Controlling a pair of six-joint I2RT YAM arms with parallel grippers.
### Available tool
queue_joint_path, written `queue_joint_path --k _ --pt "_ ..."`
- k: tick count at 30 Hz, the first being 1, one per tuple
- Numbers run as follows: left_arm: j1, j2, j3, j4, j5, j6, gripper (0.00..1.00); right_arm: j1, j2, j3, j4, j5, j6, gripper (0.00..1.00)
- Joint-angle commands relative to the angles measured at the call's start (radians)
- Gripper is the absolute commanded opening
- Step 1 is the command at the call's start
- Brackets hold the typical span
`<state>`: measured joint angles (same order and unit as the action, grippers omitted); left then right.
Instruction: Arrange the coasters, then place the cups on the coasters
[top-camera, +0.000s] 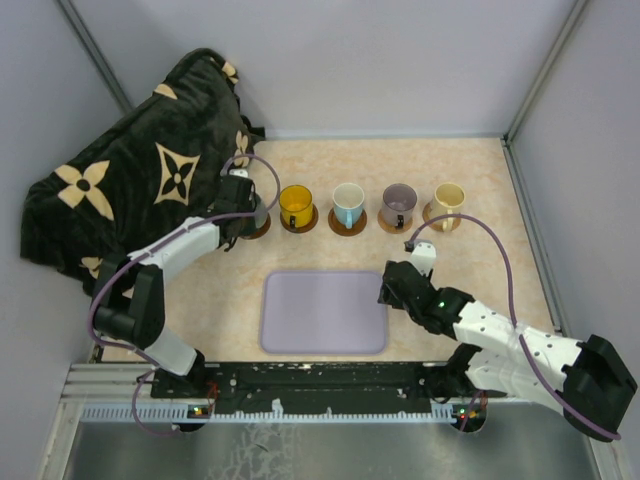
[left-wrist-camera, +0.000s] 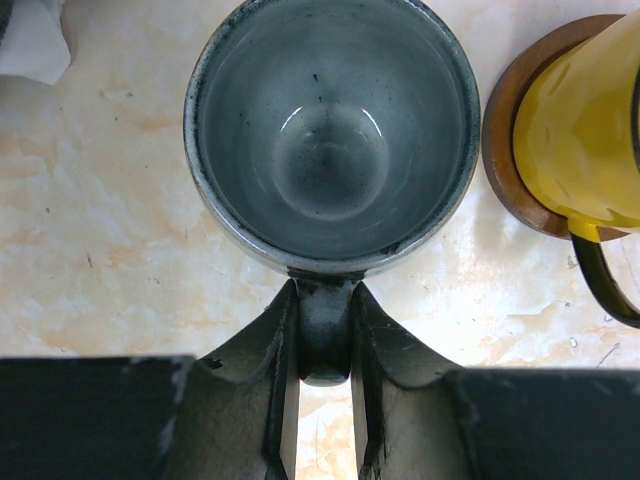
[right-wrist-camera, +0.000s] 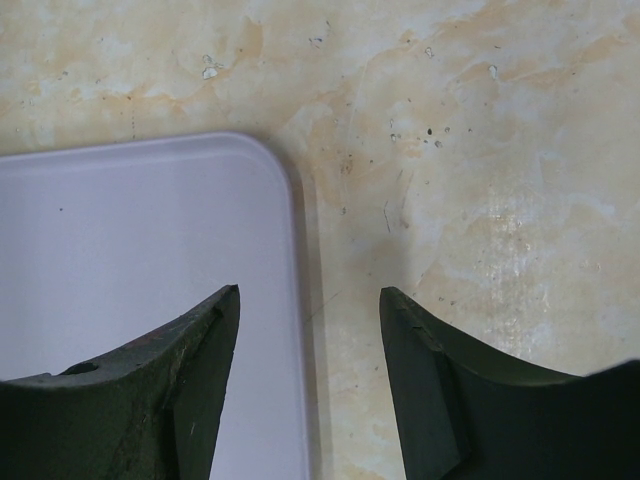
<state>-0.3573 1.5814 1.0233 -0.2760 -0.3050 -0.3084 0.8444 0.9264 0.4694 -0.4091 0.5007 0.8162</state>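
In the left wrist view a grey-green cup (left-wrist-camera: 332, 130) fills the top, and my left gripper (left-wrist-camera: 325, 292) is shut on its handle (left-wrist-camera: 325, 335). From above, that left gripper (top-camera: 244, 203) and its cup (top-camera: 259, 207) sit over the leftmost dark coaster (top-camera: 262, 229); whether the cup rests on it is hidden. To its right, the yellow cup (top-camera: 296, 204), light blue cup (top-camera: 347, 204), purple-grey cup (top-camera: 398, 204) and beige cup (top-camera: 448, 201) each stand on a coaster. My right gripper (top-camera: 391, 290) (right-wrist-camera: 308, 292) hangs open and empty over the tray's right edge.
A lavender rectangular tray (top-camera: 325, 312) (right-wrist-camera: 130, 230) lies near the front middle. A dark blanket with tan flower shapes (top-camera: 140, 190) is heaped at the back left, close to my left arm. The yellow cup (left-wrist-camera: 585, 140) and its coaster (left-wrist-camera: 503, 130) are just right of the held cup.
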Motion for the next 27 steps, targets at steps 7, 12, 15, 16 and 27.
queue_joint_path --k 7,12,15,16,27 --pt "0.005 -0.073 -0.073 0.194 -0.03 -0.022 0.0 0.008 0.004 0.022 0.037 0.0 0.014 0.59" --pt "0.004 -0.078 -0.086 0.21 -0.037 -0.023 0.0 0.008 0.007 0.021 0.042 -0.006 0.013 0.59" --pt "0.005 -0.077 -0.092 0.224 -0.037 -0.024 0.0 0.007 0.01 0.021 0.046 -0.01 0.014 0.59" --pt "0.005 -0.075 -0.091 0.226 -0.037 -0.026 0.0 0.007 0.011 0.021 0.047 -0.012 0.012 0.59" --pt "0.005 -0.051 -0.071 0.23 -0.039 -0.021 0.01 0.007 0.019 0.028 0.056 -0.021 0.011 0.59"
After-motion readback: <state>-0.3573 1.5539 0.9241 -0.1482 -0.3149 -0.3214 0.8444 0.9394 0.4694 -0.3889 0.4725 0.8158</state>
